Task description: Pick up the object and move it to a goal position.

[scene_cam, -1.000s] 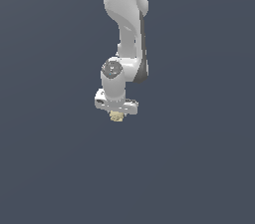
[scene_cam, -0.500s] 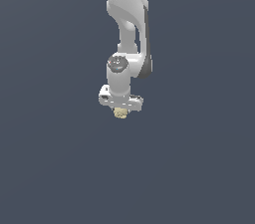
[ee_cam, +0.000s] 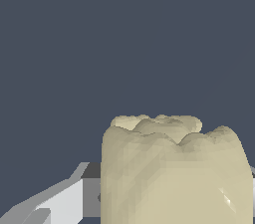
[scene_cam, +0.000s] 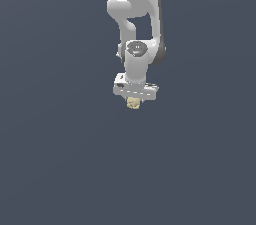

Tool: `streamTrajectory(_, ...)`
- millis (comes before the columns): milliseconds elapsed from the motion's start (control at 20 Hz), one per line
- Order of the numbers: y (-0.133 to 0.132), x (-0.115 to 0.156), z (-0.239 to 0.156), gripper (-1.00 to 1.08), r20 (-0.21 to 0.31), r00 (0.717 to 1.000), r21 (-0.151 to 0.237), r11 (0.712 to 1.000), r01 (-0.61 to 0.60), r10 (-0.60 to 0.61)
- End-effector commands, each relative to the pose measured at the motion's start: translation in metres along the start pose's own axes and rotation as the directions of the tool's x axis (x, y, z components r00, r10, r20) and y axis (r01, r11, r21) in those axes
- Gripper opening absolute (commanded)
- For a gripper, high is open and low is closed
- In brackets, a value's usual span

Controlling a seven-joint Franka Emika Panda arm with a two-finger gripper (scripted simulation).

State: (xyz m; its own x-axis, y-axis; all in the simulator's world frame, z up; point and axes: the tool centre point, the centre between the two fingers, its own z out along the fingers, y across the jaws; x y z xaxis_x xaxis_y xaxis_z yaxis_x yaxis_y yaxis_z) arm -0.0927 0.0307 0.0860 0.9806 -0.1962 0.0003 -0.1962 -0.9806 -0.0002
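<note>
The object (scene_cam: 133,103) is a small pale yellow-beige lumpy blob. It hangs just under the white hand of my arm in the exterior view. My gripper (scene_cam: 133,102) is shut on it and points straight down, lifted in the air. In the wrist view the object (ee_cam: 174,168) fills the lower part of the picture, close to the camera. One white finger (ee_cam: 60,199) shows beside it. Only a sliver of the other finger shows at the right edge.
The white arm (scene_cam: 137,14) comes down from the top of the exterior view. All around it is a plain dark grey-blue ground (scene_cam: 60,159) with no other objects or edges showing.
The arm has carried the object upward and a little to the exterior view's right. The gripper has stayed shut on the object throughout.
</note>
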Motion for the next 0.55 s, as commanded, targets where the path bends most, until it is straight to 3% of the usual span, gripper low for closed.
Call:
streamTrajectory(0,-0.013,-0.012,-0.008,-1.00,0.000,1.000,0.000,1.000,0.000,0.000)
streamTrajectory(500,-0.036,-0.031,-0.023,-1.00,0.000,1.000,0.000,1.000,0.000,0.000)
